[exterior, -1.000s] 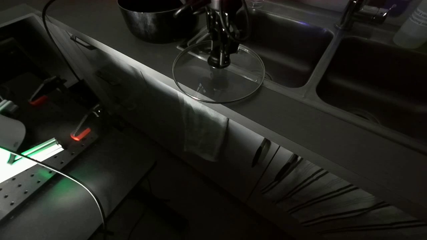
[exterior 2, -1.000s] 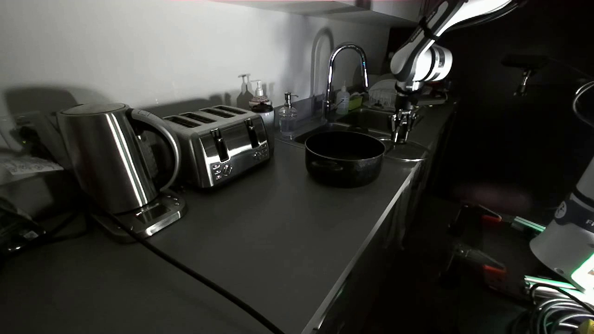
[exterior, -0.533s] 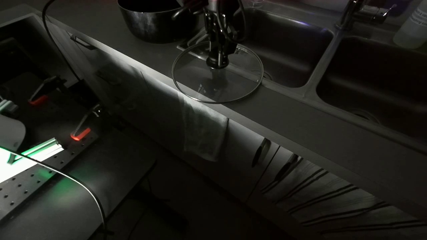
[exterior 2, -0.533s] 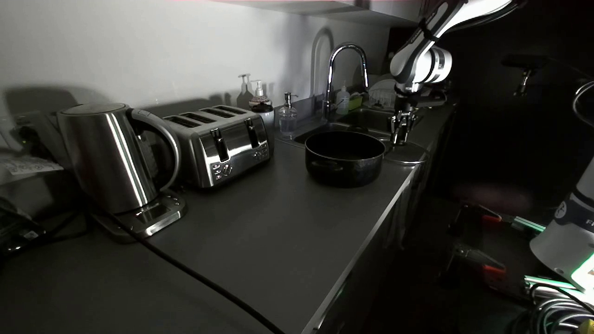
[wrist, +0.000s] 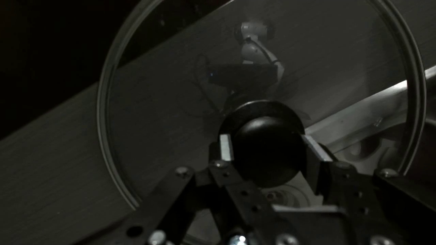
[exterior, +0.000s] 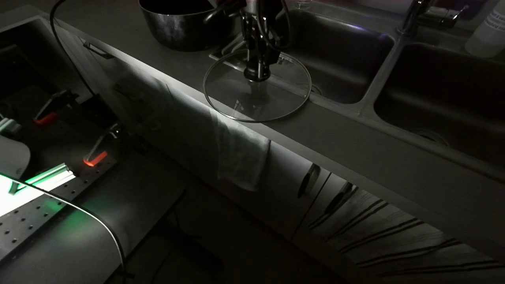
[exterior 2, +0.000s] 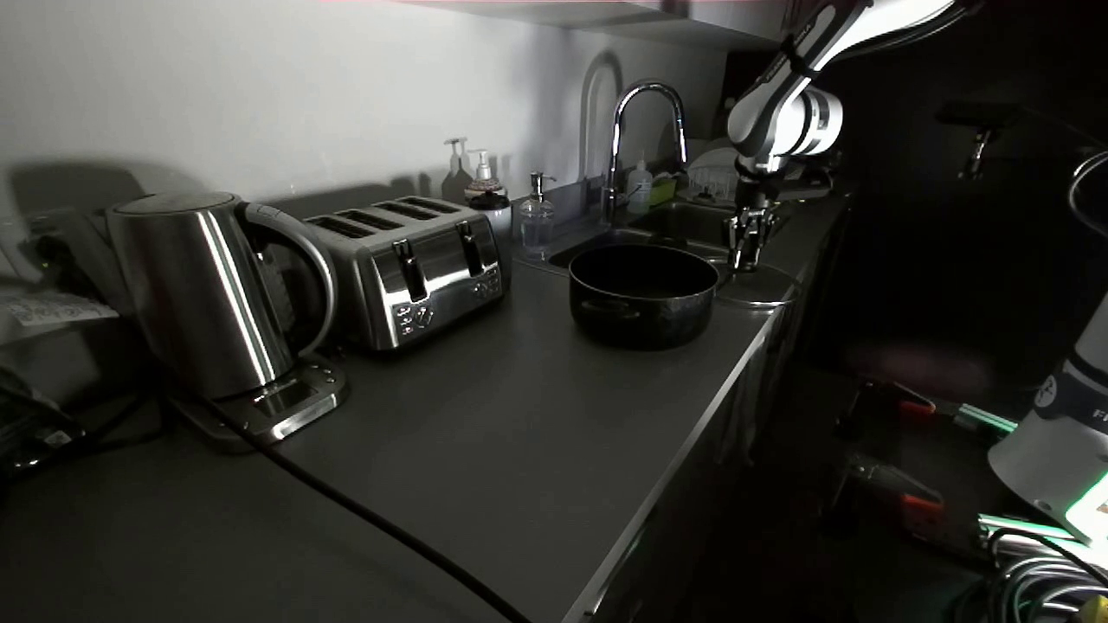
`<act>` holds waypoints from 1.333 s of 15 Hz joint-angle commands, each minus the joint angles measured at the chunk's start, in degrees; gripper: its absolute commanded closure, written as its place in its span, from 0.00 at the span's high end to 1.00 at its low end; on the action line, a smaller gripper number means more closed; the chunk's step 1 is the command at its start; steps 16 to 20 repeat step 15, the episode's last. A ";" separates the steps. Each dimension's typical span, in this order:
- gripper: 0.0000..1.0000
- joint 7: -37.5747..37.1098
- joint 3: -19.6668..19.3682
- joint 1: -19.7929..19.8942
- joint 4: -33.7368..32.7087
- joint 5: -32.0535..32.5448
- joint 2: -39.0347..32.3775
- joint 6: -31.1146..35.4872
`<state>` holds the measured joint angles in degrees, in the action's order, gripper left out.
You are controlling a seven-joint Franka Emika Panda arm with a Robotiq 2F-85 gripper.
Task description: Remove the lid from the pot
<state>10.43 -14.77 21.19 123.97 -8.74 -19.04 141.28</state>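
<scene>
Directly below the Robotiq gripper (wrist: 269, 148): the glass lid (exterior: 262, 98), with the black knob (wrist: 267, 144) at its centre between the pads (wrist: 226, 147). By the look of the wrist view, gripping that knob, a pad close against either side and no clear gap. Round, hence no long axis to line up.

Decisive for the coming move: the lie of the lid across the narrow strip of countertop (exterior: 355, 142) in front of the double-basin sink (exterior: 382, 75). Seen from the wrist, reaching past the countertop's front edge on one side and over the sink's metal border on the other. Already off the dark-grey metal pot (exterior 2: 645, 322) and near it, farther along the same countertop. Cannot tell whether touching the countertop or just above it. Probably at the setting-down step, with most of the task done. Likely next: lower gently if not yet down, then part the pads. Possible trouble: a tip over the front edge if released too far out.

Clear only in the wrist view: the pads against the knob; no pot there. In an exterior view: nearly the full circle of the lid, above a hanging towel (exterior: 242, 157), with the pot cut off at the top. In an exterior view: an electric kettle (exterior 2: 199, 294) and the pot's uncovered mouth, with the lid foreshortened beyond.
</scene>
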 commanded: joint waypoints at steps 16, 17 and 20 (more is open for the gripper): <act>1.00 1.39 0.34 -1.94 7.10 2.75 11.23 3.35; 1.00 1.39 0.34 -1.94 7.10 2.75 11.23 3.35; 1.00 1.39 0.34 -1.94 7.10 2.75 11.23 3.35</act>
